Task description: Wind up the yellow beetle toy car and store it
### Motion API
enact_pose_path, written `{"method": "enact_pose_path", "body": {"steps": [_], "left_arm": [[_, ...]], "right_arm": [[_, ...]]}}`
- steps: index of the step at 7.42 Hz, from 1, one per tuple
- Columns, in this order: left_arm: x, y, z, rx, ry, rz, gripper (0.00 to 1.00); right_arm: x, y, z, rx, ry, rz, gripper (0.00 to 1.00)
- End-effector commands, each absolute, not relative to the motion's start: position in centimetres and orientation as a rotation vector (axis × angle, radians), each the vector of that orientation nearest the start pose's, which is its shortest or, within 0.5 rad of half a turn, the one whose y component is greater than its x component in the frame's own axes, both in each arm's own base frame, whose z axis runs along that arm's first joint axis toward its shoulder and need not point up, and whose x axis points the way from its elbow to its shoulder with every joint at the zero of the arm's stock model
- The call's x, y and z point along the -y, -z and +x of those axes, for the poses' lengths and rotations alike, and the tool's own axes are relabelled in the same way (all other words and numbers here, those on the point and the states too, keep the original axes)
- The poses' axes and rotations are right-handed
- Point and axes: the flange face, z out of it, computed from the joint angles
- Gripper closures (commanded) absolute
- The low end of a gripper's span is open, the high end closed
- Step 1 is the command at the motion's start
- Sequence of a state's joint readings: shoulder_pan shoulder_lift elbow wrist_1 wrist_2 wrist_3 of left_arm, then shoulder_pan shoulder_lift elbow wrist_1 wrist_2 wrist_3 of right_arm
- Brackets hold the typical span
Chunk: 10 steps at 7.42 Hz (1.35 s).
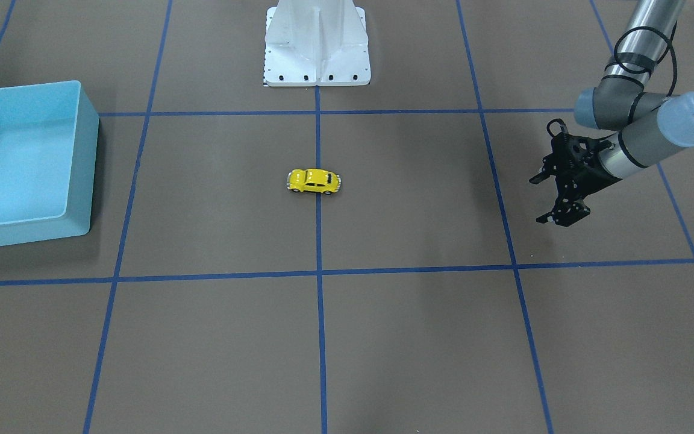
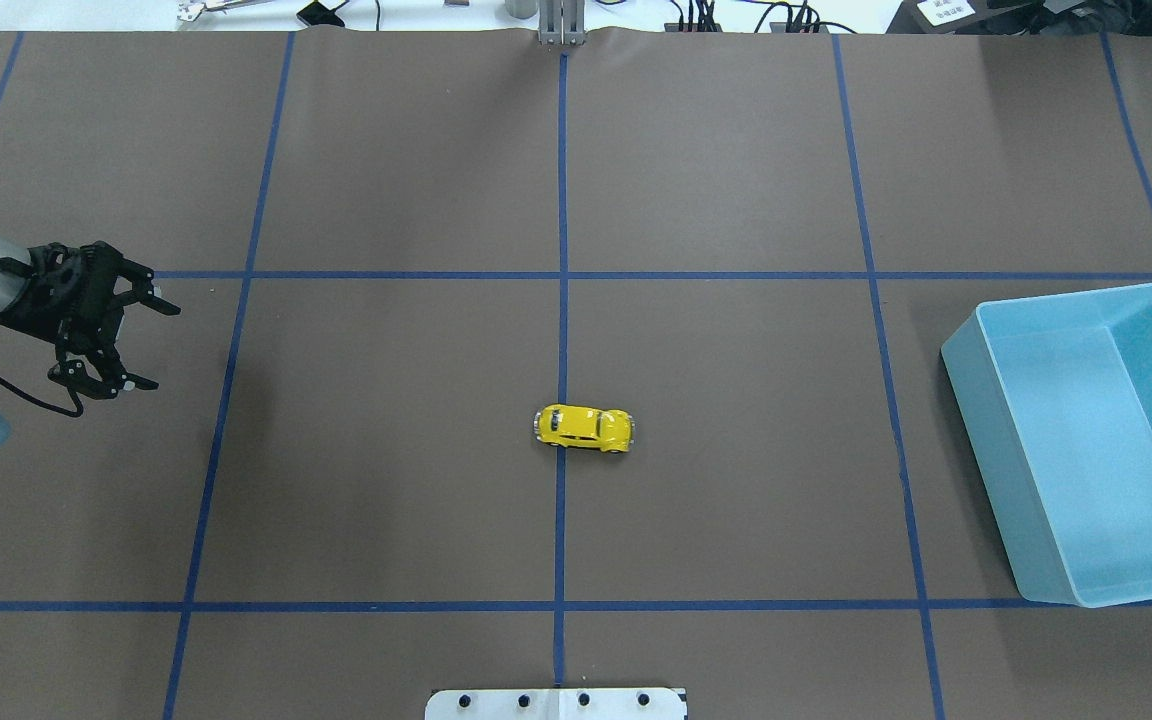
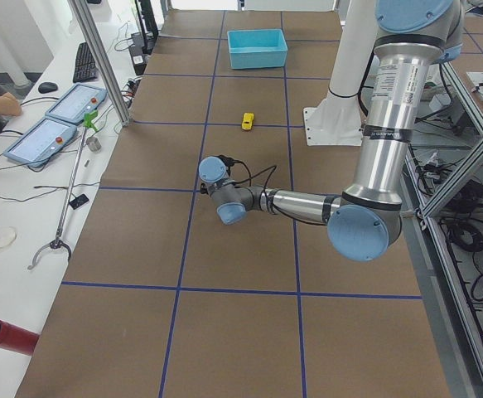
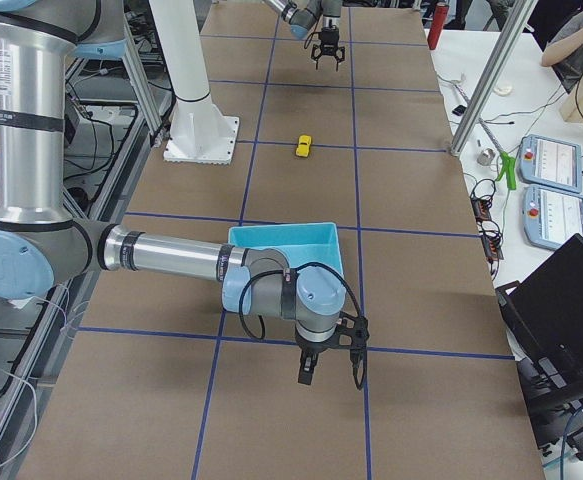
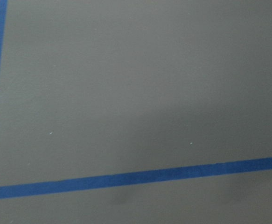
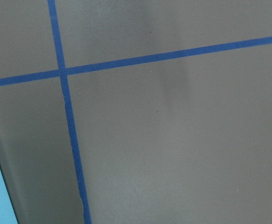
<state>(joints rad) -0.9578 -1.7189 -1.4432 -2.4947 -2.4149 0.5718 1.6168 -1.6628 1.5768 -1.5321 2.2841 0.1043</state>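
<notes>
Closest to the right-side camera, the right arm has its upper link upright and its forearm level over the mat. Its wrist is bent so that the right gripper hangs fingers-down just on the near side of the bin. Only this view shows that gripper, and its fingers are wide apart. Its wrist camera catches only taped mat and a sliver of bin at the left edge. The overhead and front views show the left gripper with fingers spread wide and holding nothing. It hangs over bare mat at the left of the overhead view. The car sits on its wheels at mid-table across the centre tape line, between left gripper and bin, well apart from both.
</notes>
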Motion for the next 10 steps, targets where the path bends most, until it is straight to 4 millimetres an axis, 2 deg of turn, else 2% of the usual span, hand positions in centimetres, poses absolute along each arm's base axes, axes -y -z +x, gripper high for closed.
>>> {"method": "enact_pose_path", "body": {"steps": [1,3,6,7,8,9,10], "left_arm": [[51.4,-53.6,24.0,-0.862,-1.351,0.905,0.00],[53.0,-55.3,18.0,-0.827,-1.206,0.770,0.00],[53.3,-60.6,5.2,-0.792,-0.861,0.471,0.00],[52.5,-62.7,1.1,-0.798,-0.743,0.382,0.00],[52.1,-63.9,-2.6,-0.788,-0.651,0.338,0.00],[51.1,-65.0,-5.8,-0.778,-0.574,0.311,0.00],[49.5,-66.5,-8.4,-0.793,-0.490,0.253,0.00]], "right_arm": [[44.5,-69.9,8.9,0.712,-0.161,-0.066,0.00],[44.4,-70.0,8.9,0.712,-0.161,-0.068,0.00],[44.4,-70.0,8.9,0.712,-0.161,-0.068,0.00],[44.4,-69.9,8.9,0.712,-0.160,-0.065,0.00],[44.5,-69.8,8.9,0.712,-0.158,-0.063,0.00],[44.5,-68.4,8.8,0.727,-0.148,-0.038,0.00],[44.2,-65.9,8.7,0.737,-0.130,0.007,0.00]]}}
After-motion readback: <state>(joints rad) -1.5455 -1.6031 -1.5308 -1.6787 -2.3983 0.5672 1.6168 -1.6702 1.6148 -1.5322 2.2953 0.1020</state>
